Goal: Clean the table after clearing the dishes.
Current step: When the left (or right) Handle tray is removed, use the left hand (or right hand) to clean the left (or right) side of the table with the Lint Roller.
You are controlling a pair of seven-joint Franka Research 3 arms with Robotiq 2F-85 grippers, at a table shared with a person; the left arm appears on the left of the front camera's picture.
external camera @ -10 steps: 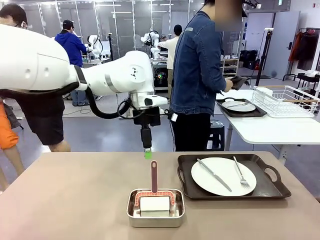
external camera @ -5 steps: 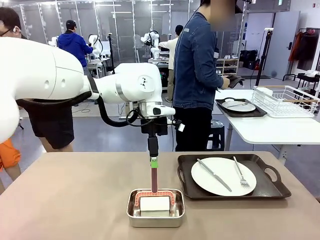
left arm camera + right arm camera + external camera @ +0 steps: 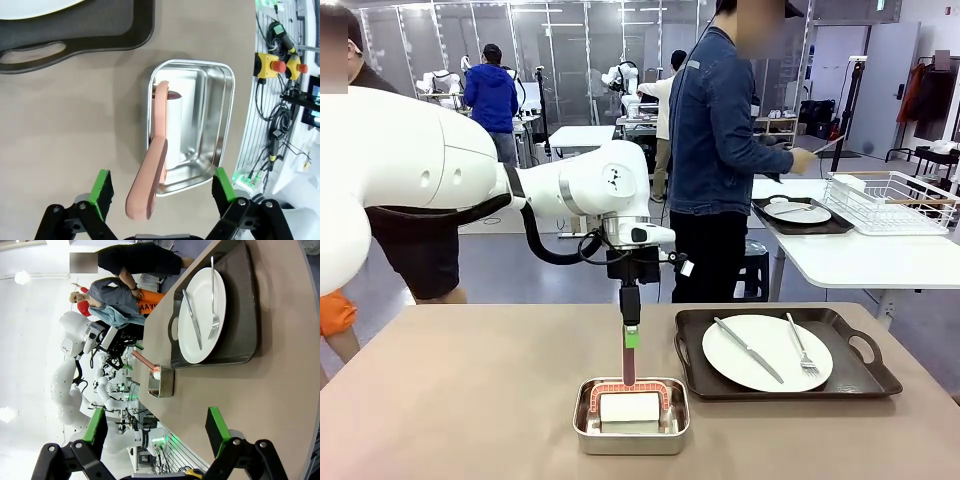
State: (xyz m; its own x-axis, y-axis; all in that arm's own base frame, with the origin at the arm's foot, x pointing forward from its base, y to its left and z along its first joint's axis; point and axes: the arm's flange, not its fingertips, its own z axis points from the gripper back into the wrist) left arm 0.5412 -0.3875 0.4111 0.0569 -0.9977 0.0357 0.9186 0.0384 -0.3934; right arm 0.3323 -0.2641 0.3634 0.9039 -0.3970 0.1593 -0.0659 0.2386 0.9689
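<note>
One plate tray point(image 3: 850, 381) uncleared right of the steel pan point(image 3: 630, 438) — left gripper point(image 3: 631, 336) spread around its scrubber handle point(image 3: 628, 366), right gripper point(image 3: 156, 427) spread too

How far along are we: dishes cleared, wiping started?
Done: one dish tray sits on the white side table. In hand: the open left gripper straddles the scrubber handle in the steel pan, not gripping. Left: the second tray with plate, then wiping the table.
</note>
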